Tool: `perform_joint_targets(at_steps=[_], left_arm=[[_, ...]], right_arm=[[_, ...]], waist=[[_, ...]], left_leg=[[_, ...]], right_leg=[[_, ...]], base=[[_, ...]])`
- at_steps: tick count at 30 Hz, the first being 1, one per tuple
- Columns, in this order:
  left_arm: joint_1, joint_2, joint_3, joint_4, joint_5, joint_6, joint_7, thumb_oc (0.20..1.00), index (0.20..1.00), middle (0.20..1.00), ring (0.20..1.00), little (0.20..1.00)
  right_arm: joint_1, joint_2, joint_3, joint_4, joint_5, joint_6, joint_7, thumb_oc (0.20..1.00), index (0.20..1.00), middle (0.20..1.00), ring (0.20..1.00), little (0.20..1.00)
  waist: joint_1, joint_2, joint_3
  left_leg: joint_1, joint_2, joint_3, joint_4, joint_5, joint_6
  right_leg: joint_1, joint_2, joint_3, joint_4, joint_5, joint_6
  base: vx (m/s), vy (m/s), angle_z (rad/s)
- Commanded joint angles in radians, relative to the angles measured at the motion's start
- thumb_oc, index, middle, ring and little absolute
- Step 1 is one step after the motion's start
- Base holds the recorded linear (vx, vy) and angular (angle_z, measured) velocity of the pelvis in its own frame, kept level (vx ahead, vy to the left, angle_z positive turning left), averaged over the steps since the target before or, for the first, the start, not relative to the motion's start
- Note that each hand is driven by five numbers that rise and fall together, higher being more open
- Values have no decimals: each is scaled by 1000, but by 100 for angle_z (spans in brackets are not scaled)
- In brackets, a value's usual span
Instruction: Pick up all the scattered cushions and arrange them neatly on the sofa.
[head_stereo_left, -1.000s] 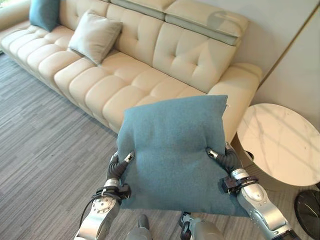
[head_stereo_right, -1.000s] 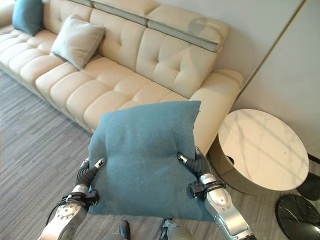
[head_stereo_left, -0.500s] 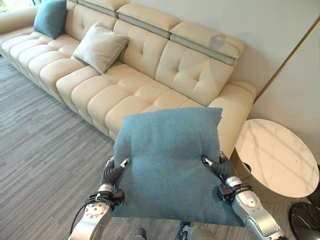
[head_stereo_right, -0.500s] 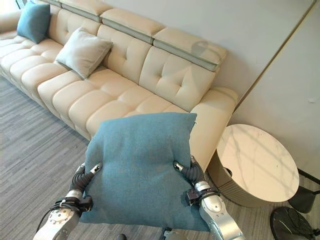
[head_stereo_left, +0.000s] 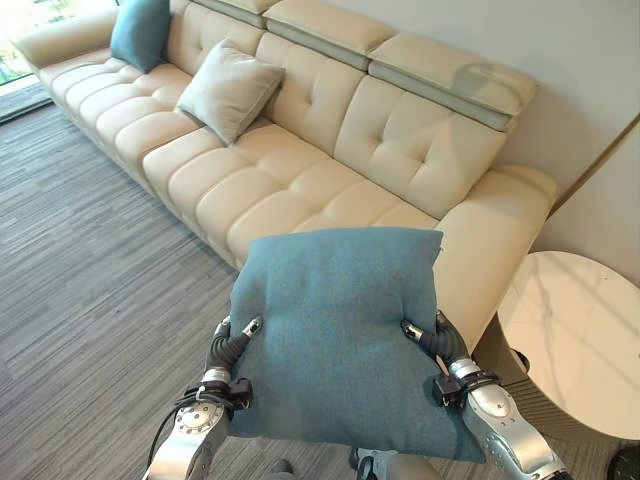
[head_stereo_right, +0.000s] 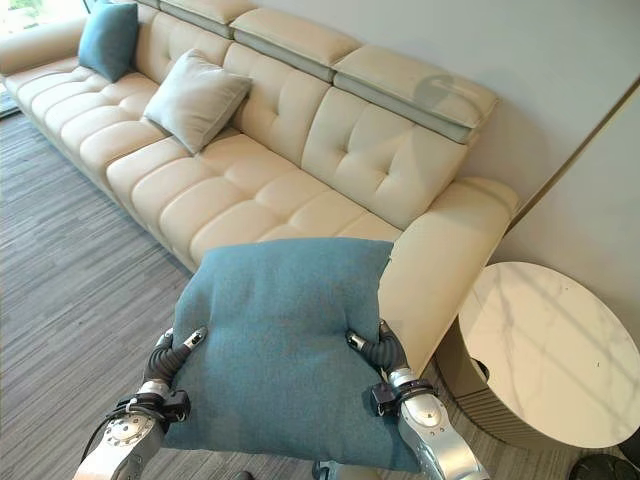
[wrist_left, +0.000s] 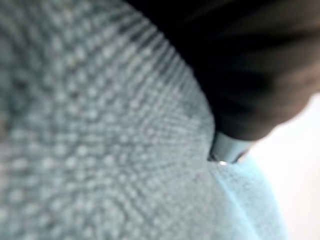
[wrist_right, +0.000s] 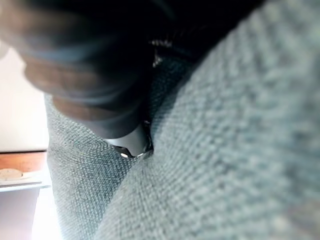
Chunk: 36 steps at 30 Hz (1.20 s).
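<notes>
Cushions are the job, and the one in play is a teal cushion (head_stereo_left: 335, 330) held flat in front of the robot, above the grey carpet (head_stereo_left: 90, 280) and just short of the cream sofa (head_stereo_left: 300, 180). The left robot hand (head_stereo_left: 232, 342) pinches one side edge, thumb dug into the top fabric, while the right robot hand (head_stereo_left: 430, 340) does the same on the opposite edge; gripping both sides keeps the soft cushion spread rather than folding. Its far edge overlaps the sofa's front seat edge and sits next to the armrest (head_stereo_left: 500, 235). Already leaning against the backrest are a beige cushion (head_stereo_left: 228, 88) mid-sofa and another teal cushion (head_stereo_left: 140, 30) at the far end, only a little apart from each other. Between the beige cushion and the armrest the seat is bare, which looks like the open spot. A round marble side table (head_stereo_left: 575, 335) stands just beside the armrest, so swinging toward the robot's right would likely risk a bump.
</notes>
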<state>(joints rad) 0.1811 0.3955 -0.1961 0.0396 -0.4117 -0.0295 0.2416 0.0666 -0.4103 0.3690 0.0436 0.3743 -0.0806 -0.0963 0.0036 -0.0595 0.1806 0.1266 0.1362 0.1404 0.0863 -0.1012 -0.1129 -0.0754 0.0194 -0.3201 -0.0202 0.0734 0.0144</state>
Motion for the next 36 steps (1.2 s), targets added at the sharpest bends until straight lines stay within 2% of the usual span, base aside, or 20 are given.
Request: perform_joint_targets(at_steps=[1, 2, 3, 5, 7, 9, 11, 13, 16, 18, 21, 26, 27, 29, 30, 31, 32, 34, 35, 36], left_arm=[[-91, -11, -37, -171, 26, -121, -53, 200, 200, 200, 200, 200], [-91, -11, -37, -171, 26, -121, -53, 200, 200, 200, 200, 200], [-97, -15, -38, -170, 14, -122, -42, 200, 200, 200, 200, 200], [-103, -21, -44, -171, 5, -119, -36, 200, 200, 200, 200, 200], [-95, -24, -48, -177, -3, -115, -38, 200, 200, 200, 200, 200], [-88, -24, -52, -180, -3, -116, -39, 200, 200, 200, 200, 200], [-79, -30, -52, -184, -5, -112, -34, 200, 200, 200, 200, 200], [-72, -32, -52, -185, -5, -111, -35, 200, 200, 200, 200, 200], [-60, -45, -51, -183, -5, -110, -26, 200, 200, 200, 200, 200], [-55, -49, -47, -176, -5, -111, -24, 200, 200, 200, 200, 200], [-59, -52, -44, -167, 3, -114, -28, 200, 200, 200, 200, 200], [-66, -46, -63, -149, 1, -113, -43, 200, 200, 200, 200, 200], [-81, -38, -76, -136, 11, -107, -47, 200, 200, 200, 200, 200], [-108, -22, -84, -128, 25, -109, -36, 200, 200, 200, 200, 200], [-109, -22, -84, -127, 25, -110, -36, 200, 200, 200, 200, 200], [-115, -8, -78, -132, 32, -107, -28, 200, 200, 200, 200, 200], [-115, -8, -78, -132, 32, -107, -28, 200, 200, 200, 200, 200], [-108, -7, -57, -134, 43, -108, -26, 200, 200, 200, 200, 200], [-103, -9, -40, -136, 45, -110, -25, 200, 200, 200, 200, 200], [-103, -9, -40, -136, 45, -110, -26, 200, 200, 200, 200, 200]], right_arm=[[-73, 11, 38, -117, 27, -77, 60, 200, 200, 200, 200, 200], [-73, 11, 38, -117, 27, -77, 60, 200, 200, 200, 200, 200], [-81, 4, 46, -113, 22, -76, 59, 200, 200, 200, 200, 200], [-91, -1, 47, -116, 23, -73, 51, 200, 200, 200, 200, 200], [-91, -4, 46, -119, 27, -75, 44, 200, 200, 200, 200, 200], [-92, -8, 46, -114, 21, -72, 42, 200, 200, 200, 200, 200], [-93, -8, 53, -104, 7, -66, 42, 200, 200, 200, 200, 200], [-90, -9, 51, -103, 6, -65, 42, 200, 200, 200, 200, 200], [-84, -10, 50, -87, 6, -63, 40, 200, 200, 200, 200, 200], [-77, -12, 45, -83, 7, -61, 42, 200, 200, 200, 200, 200], [-56, -13, 29, -83, 4, -56, 46, 200, 200, 200, 200, 200], [-12, -5, -3, -97, -6, -56, 49, 200, 200, 200, 200, 200], [2, 15, -10, -99, -13, -58, 49, 200, 200, 200, 200, 200], [-6, 32, -2, -87, -28, -57, 41, 200, 200, 200, 200, 200], [-7, 32, -2, -87, -28, -57, 40, 200, 200, 200, 200, 200], [-18, 44, 12, -83, -33, -59, 44, 200, 200, 200, 200, 200], [-18, 44, 12, -83, -33, -59, 44, 200, 200, 200, 200, 200], [-26, 53, 19, -72, -22, -59, 48, 200, 200, 200, 200, 200], [-28, 53, 19, -68, -19, -61, 50, 200, 200, 200, 200, 200], [-28, 53, 20, -68, -19, -60, 50, 200, 200, 200, 200, 200]], waist=[[-5, 5, -25], [-5, 6, -26], [-3, 10, -19], [2, -4, -3], [1, -18, -1], [0, -22, 1], [0, -22, 1], [-3, -18, 0], [-10, 3, 1], [-16, 13, -2], [-17, 28, -10], [-30, 32, -44], [-38, 33, -55], [-46, 32, -36], [-42, 30, -37], [-43, 33, -17], [-42, 33, -18], [-42, 33, -6], [-31, 32, -8], [-31, 33, -6]], left_leg=[[-35, -100, 34, 359, 82, 15], [-36, -100, 34, 361, 81, 15], [-68, -76, 40, 418, 109, -1], [-138, -74, 58, 414, 70, 34], [-184, -82, 61, 327, 3, 72], [-199, -76, 53, 253, -12, 82], [-206, -65, 2, 96, 32, 80], [-197, -62, -16, 42, 63, 75], [-205, -35, -86, -112, 180, 50], [-206, -26, -98, -173, 209, 34], [-221, -31, -138, -174, 222, 14], [-186, -56, -103, -174, 194, 41], [-156, -84, -91, -174, 165, 77], [-130, -104, -68, -174, 144, 120], [-131, -106, -63, -174, 144, 121], [-112, -115, -24, -174, 121, 141], [-112, -115, -22, -174, 121, 141], [-81, -109, 57, -174, 91, 133], [-66, -112, 91, -174, 71, 126], [-64, -110, 92, -174, 70, 125]], right_leg=[[42, 5, -13, 1, -101, 19], [42, 5, -13, 1, -100, 19], [70, 12, -3, 4, -137, 2], [84, -8, 8, -1, -139, -11], [100, -25, 25, -5, -145, 2], [108, -37, 42, -1, -153, 3], [119, -49, 68, 9, -166, 2], [122, -52, 73, 13, -171, -1], [138, -52, 96, 18, -185, -8], [154, -53, 104, 17, -191, -6], [200, -59, 128, 2, -199, 7], [221, -99, 141, 15, -201, 34], [190, -132, 154, 114, -196, 56], [77, -156, 189, 325, -156, 66], [68, -159, 195, 337, -161, 67], [-10, -177, 192, 445, -137, 71], [-12, -178, 194, 447, -138, 71], [-69, -134, 115, 362, -166, 69], [-71, -138, 29, 294, -159, 81], [-66, -135, 28, 287, -156, 80]], base=[[143, -89, -8], [253, -98, -31], [269, -111, -42], [252, -103, -38], [239, -41, -45], [206, 30, -28], [175, 56, -26], [123, 60, -23], [169, 128, -16], [190, 171, -37], [295, 347, -4], [220, 322, -7], [303, 566, 4], [122, 425, -6], [20, 366, -48], [11, 224, -63], [60, 356, -89], [103, 213, -96], [96, 105, -118], [138, 97, -159]])
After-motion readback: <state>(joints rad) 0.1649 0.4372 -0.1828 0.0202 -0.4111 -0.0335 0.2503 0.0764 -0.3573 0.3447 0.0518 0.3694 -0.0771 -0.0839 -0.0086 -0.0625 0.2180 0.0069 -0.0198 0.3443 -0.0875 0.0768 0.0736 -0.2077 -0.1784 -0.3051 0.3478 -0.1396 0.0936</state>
